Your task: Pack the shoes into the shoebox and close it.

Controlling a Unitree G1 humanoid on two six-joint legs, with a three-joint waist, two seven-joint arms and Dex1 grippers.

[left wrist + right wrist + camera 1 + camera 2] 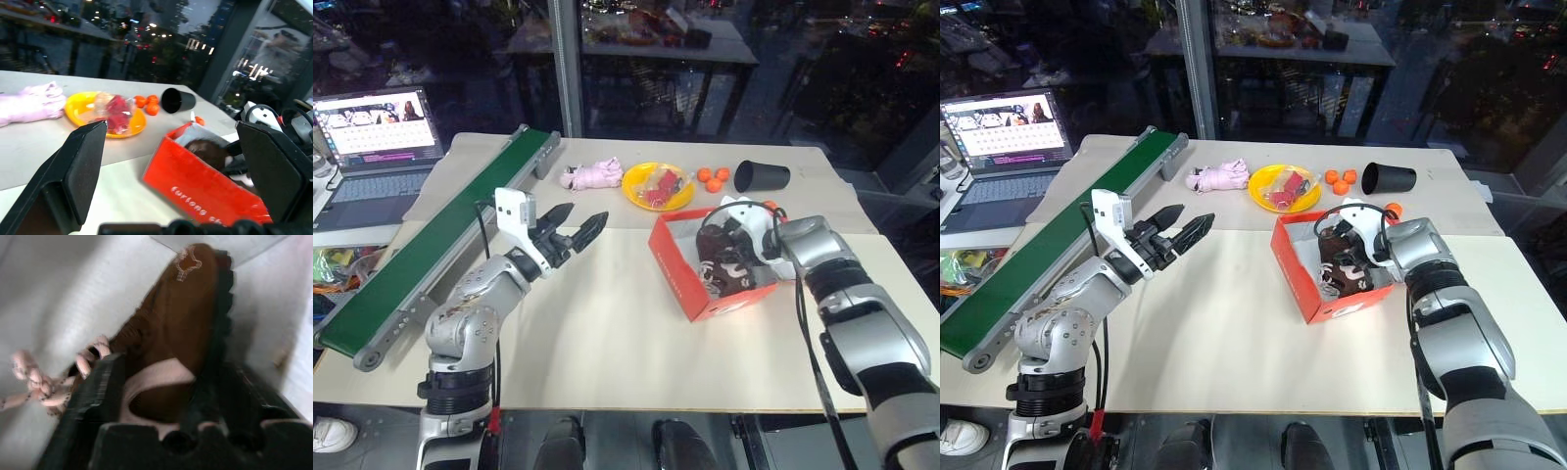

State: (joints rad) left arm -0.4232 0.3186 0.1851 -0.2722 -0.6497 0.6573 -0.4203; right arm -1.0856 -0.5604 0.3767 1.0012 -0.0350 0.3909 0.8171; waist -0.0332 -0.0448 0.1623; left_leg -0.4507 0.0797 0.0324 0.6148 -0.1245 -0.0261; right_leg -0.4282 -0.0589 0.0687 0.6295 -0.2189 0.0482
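Straddling shoe inside shoebox

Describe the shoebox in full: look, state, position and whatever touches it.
The shoebox is a red-orange rectangular cardboard box, white inside, with small white lettering on its long outer wall. It sits open on the pale table, set at an angle, just in front of the yellow plate. Dark brown shoes with pale laces lie inside. The right gripper reaches down into it, jaws either side of one shoe. Its lid cannot be made out clearly.
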